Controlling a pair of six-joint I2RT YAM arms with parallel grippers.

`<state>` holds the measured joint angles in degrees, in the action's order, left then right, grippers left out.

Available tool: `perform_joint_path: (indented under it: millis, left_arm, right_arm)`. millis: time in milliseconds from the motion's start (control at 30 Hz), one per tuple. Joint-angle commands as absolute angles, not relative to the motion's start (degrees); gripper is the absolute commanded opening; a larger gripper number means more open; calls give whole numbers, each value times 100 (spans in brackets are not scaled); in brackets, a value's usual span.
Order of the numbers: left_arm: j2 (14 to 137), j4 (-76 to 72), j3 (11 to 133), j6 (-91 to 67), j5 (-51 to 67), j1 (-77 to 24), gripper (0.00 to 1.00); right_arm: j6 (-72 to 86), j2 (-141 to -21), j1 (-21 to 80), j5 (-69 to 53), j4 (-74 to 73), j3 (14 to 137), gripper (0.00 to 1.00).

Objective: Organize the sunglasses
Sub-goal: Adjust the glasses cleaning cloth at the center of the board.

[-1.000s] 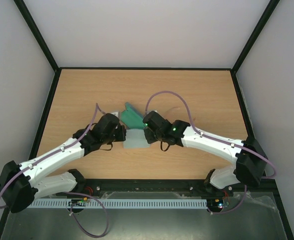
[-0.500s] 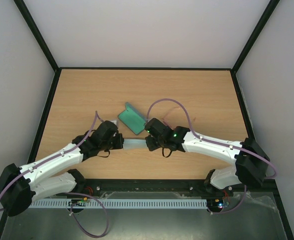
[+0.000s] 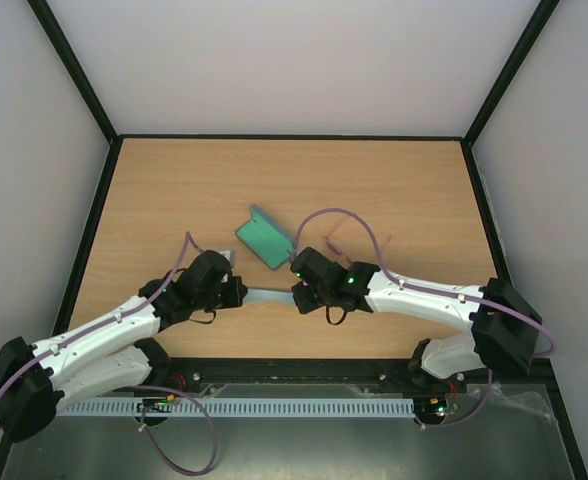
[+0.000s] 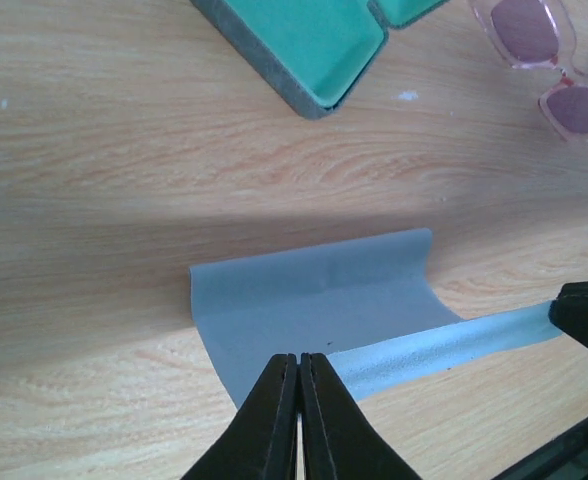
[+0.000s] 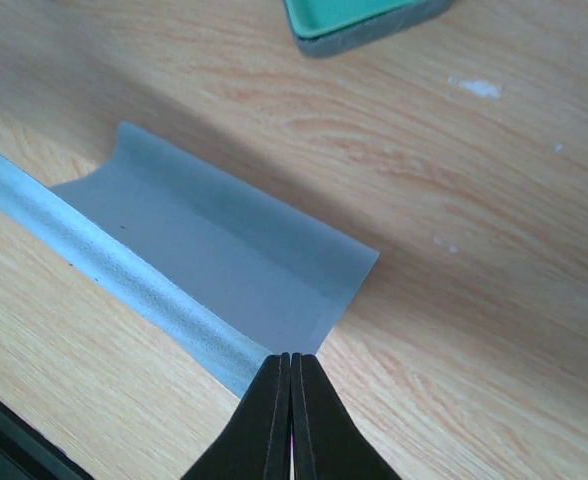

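Left end effector (image 4: pixel 299 365) and right end effector (image 5: pixel 291 362), each pinched shut on an opposite edge of the cloth (image 4: pixel 314 300), hold it stretched low over the bench (image 3: pixel 404 180). Pulling further apart could slip a thin edge free. The sunglasses (image 4: pixel 544 45) lie just beside the open case (image 4: pixel 304 40), apart from the cloth. The left wrist view shows them plainly; the right wrist view does not show them.

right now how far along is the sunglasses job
Done: the case lies open, green lining up. In hand: left jaws and right jaws are each shut on a corner of the cloth, its near edge lifted between them. Left: the sunglasses lie on the table beside the case, not yet inside.
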<state>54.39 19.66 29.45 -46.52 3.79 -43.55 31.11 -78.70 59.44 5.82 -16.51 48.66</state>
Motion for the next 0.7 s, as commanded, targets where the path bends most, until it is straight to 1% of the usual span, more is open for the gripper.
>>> perform_joint_path:
  millis: [0,300,500,633,667]
  left_arm:
    - [5314,2172,2766,-4814,352,-4465,6]
    - [5305,2113,2503,-5119,311,-4860,6]
    - [5309,2037,2381,-5197,323,-4907,6]
    - [5417,1969,2418,-5238,305,-5068,7]
    - [5467,1958,2439,-5234,285,-5109,8]
  right_arm:
    - [3320,-7754,6106,553,-1835,4633,1]
    - [3557,-7709,6306,412,-1631,4269,1]
    - [3613,-7808,6410,400,-1504,4105,1]
    - [3612,-7806,6425,436,-1509,4109,1]
    - [3612,-7802,6425,428,-1545,4113,1]
